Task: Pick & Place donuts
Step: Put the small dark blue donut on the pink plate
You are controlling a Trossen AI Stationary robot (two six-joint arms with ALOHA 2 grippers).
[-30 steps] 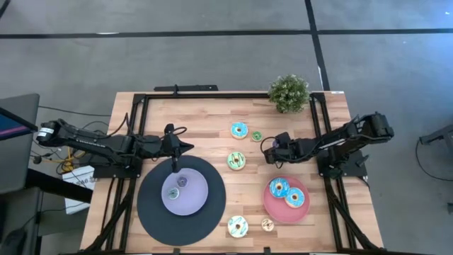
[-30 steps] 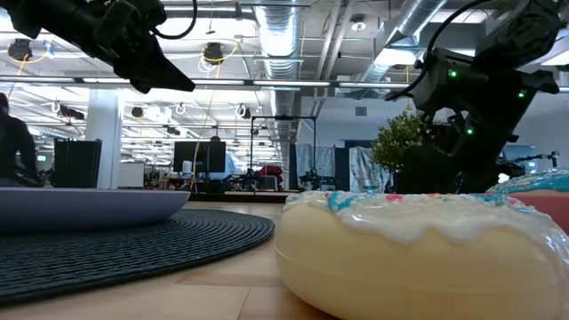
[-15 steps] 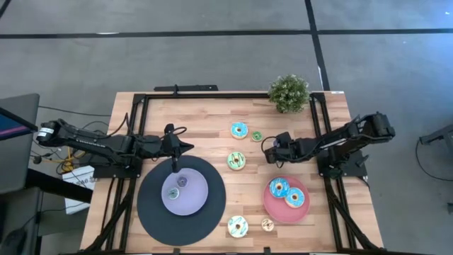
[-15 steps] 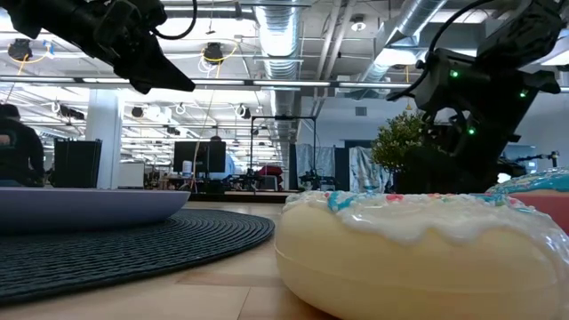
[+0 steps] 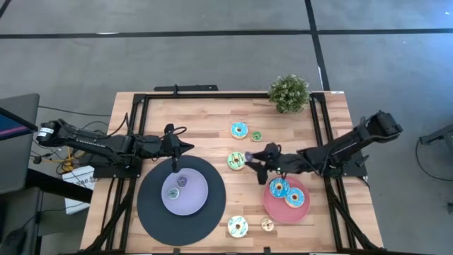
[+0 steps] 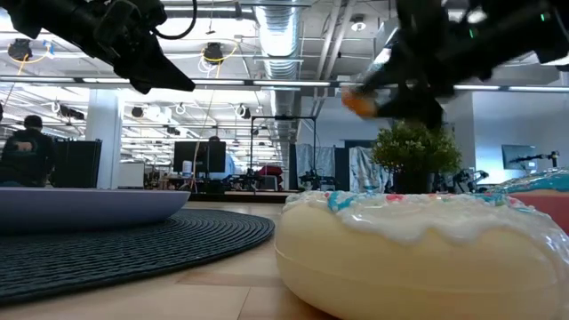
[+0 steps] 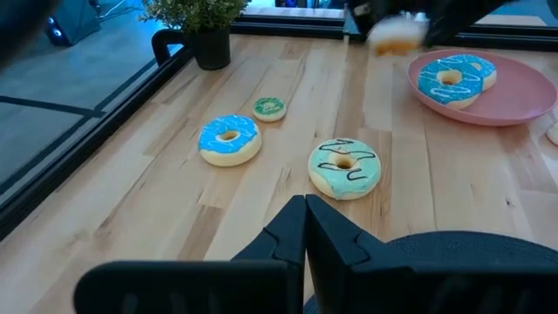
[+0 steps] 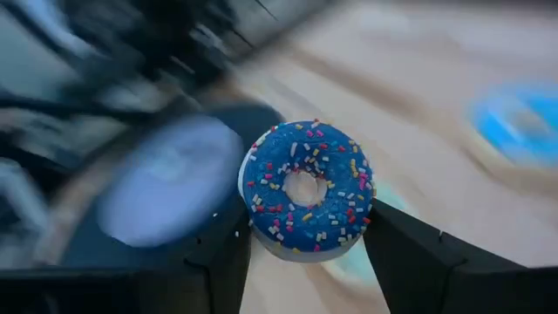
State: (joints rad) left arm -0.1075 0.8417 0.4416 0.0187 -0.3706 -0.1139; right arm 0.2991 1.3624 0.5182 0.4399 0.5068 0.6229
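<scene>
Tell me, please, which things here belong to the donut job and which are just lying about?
Job:
- blue sprinkled donut, gripped in the right hand
- green iced donut
- two blue donuts on the pink plate
- lavender plate

Lying about:
- potted plant
- black disc

Left arm (image 5: 99,144): dark, slender links; black cable looped near the wrist; pale cap at the shoulder end. Left gripper (image 7: 305,228): two matte black angular fingers. Right arm (image 5: 340,147): dark, bulky black shoulder joint. Right gripper (image 8: 305,237): two broad, flat black fingers (image 8: 410,257). No markings legible.
</scene>
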